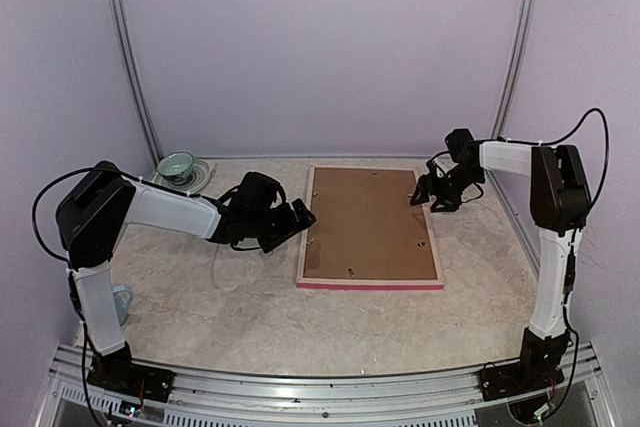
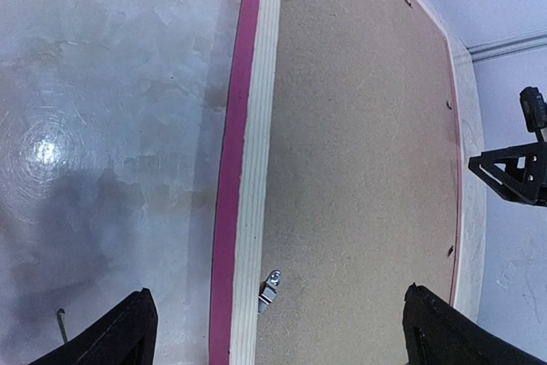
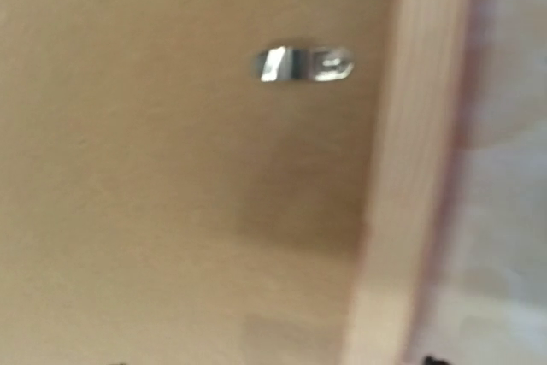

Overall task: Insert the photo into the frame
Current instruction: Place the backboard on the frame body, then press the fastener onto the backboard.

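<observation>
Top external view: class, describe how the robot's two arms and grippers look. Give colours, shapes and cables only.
Both the left arm and right arm have white tubular links joined by bulky black joint housings. A thin black cable loops beside each. The left gripper and right gripper are black with angular fingers. No markings are readable.
</observation>
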You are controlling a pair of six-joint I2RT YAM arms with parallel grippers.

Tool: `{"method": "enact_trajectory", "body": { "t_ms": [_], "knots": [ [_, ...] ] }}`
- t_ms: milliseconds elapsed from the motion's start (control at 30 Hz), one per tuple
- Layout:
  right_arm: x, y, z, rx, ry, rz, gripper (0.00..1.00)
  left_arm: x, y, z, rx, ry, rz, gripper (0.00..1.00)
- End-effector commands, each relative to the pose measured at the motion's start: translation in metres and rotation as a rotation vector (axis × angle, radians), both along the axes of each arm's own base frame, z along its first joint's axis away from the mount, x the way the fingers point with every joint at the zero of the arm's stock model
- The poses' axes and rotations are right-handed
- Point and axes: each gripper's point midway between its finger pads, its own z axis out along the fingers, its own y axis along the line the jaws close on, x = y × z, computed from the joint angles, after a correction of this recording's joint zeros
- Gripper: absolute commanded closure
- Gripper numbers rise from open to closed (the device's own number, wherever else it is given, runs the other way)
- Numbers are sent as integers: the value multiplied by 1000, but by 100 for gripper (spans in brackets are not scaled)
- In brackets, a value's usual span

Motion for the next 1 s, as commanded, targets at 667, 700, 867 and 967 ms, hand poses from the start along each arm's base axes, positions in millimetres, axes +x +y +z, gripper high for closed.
{"method": "enact_trajectory", "body": {
  "t_ms": [667,700,867,967],
  "knots": [
    [-16,-29,99,-299,-413,-79,1,74,19,63,248,-252,-11,1],
    [-18,-27,95,-301,-408,-72,1,67,20,58,272,-243,-18,1],
    [-29,-9,72,-341,-391,-17,1,35,12,37,348,-203,-77,1],
    [-32,-3,57,-381,-374,1,1,24,5,28,355,-182,-116,2]
  ]
}}
